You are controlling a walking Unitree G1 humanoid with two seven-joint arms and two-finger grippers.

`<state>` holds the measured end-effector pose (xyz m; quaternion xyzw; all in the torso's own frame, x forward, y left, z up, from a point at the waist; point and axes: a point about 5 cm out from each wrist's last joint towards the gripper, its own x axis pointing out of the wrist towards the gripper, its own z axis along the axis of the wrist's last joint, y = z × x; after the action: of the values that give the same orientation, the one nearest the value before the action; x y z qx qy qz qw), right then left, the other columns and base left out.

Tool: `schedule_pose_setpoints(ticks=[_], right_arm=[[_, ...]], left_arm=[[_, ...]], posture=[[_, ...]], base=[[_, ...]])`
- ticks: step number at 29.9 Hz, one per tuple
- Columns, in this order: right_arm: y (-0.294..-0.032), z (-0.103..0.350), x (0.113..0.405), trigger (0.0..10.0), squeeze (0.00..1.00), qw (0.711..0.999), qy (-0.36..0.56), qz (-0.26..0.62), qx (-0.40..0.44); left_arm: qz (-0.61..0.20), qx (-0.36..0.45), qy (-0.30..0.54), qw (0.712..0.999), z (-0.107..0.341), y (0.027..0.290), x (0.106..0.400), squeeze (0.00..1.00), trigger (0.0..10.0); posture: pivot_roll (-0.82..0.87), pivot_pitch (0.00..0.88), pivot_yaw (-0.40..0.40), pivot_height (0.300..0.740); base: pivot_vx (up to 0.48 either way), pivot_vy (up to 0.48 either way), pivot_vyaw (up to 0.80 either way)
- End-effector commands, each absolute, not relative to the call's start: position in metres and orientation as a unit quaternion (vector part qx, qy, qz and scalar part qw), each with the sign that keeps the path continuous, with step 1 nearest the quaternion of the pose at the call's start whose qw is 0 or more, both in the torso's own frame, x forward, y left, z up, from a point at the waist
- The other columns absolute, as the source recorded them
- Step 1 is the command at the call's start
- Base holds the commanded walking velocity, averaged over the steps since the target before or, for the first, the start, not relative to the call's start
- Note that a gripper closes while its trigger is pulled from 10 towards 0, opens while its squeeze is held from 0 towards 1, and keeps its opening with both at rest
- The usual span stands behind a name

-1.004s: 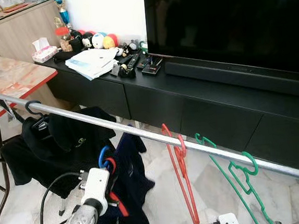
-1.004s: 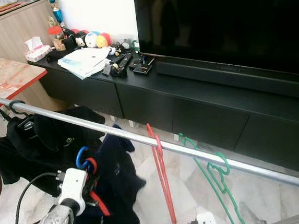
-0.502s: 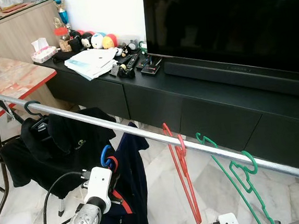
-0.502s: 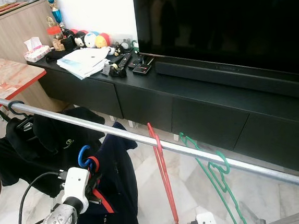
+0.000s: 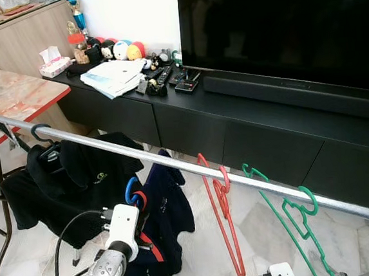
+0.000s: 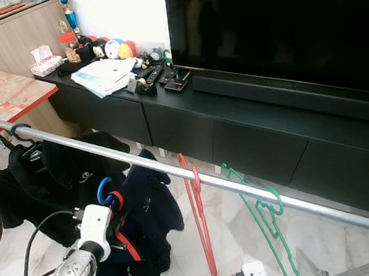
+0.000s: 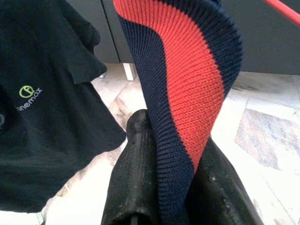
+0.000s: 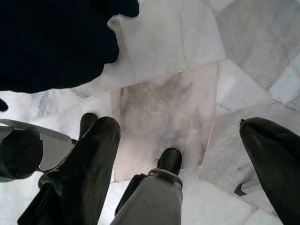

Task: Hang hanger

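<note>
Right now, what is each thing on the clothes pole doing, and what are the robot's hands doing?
Left gripper: shut on navy shirt.
Blue hanger: below the rail, not hooked.
Black shirt: hanging on the rail.
Red hanger: hooked, bare.
Green hanger: hooked, bare.
Right gripper: open.

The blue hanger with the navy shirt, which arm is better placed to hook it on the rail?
Left. The left tool is shut on the navy shirt, whose blue hanger sits just below the metal rail. The right tool hangs open over the marble floor, holding nothing.
</note>
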<state>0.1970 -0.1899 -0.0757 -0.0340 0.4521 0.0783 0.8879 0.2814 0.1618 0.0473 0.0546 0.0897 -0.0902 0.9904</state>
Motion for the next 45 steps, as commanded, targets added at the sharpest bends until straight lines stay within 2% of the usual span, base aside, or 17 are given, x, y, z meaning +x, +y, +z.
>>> schedule_pose_setpoints(ticks=[1,24,40,45], right_arm=[[-0.1882,-0.078,0.1933,10.0,0.0,0.883,0.461,0.081,-0.032],[-0.1874,-0.0786,0.1923,10.0,0.0,0.883,0.461,0.083,-0.033],[-0.1877,-0.0785,0.1923,10.0,0.0,0.883,0.462,0.082,-0.031],[-0.188,-0.0783,0.1927,10.0,0.0,0.884,0.46,0.077,-0.027]], left_arm=[[-0.087,0.048,0.077,0.992,0.0541,0.1624,0.2836,0.0,10.0],[-0.091,0.04,0.078,0.992,0.0563,0.1588,0.2878,0.0,10.0],[-0.083,0.038,0.096,0.991,0.0528,0.1591,0.2877,0.0,10.0],[-0.083,0.036,0.099,0.991,0.0525,0.1594,0.2877,0.0,10.0]], posture=[[-0.03,0.084,0.076,0.74],[-0.04,0.064,0.08,0.74],[-0.03,0.074,0.078,0.74],[-0.03,0.078,0.077,0.74]], base=[[0.0,0.0,0.0],[-0.252,0.0,0.0],[0.0,0.0,0.0],[0.0,0.418,0.0]])
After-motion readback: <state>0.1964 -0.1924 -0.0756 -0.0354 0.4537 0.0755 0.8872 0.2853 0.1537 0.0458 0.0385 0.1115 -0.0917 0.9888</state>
